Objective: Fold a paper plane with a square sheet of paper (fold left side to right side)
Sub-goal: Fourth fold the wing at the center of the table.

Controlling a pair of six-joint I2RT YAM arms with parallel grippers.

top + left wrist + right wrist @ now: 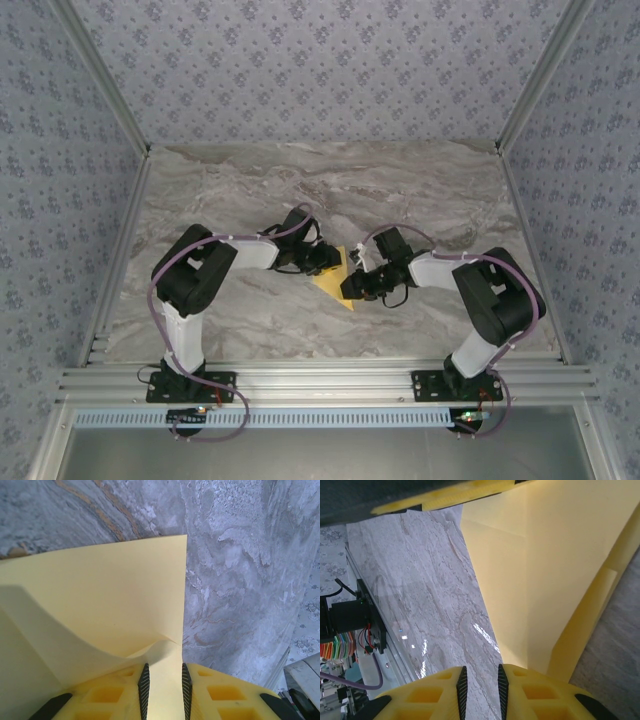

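The square sheet of paper [341, 293] lies partly folded on the marble table, at mid-table between both arms. In the left wrist view the paper [110, 595] has a layer curling up over the left finger, and paper shows in the gap between the fingers. My left gripper [328, 262] [162, 666] has its jaws a little apart over the sheet's near edge. My right gripper [358, 283] [480, 669] is also slightly open, with bare marble between its fingers. The paper [555, 570] starts at its right finger and shows a crease. The paper plane is not formed.
The marble table [400, 190] has free surface behind and to both sides of the arms. An aluminium rail [320, 380] runs along the near edge, with patterned walls around. A circuit board with cables [350, 625] sits beyond the table edge.
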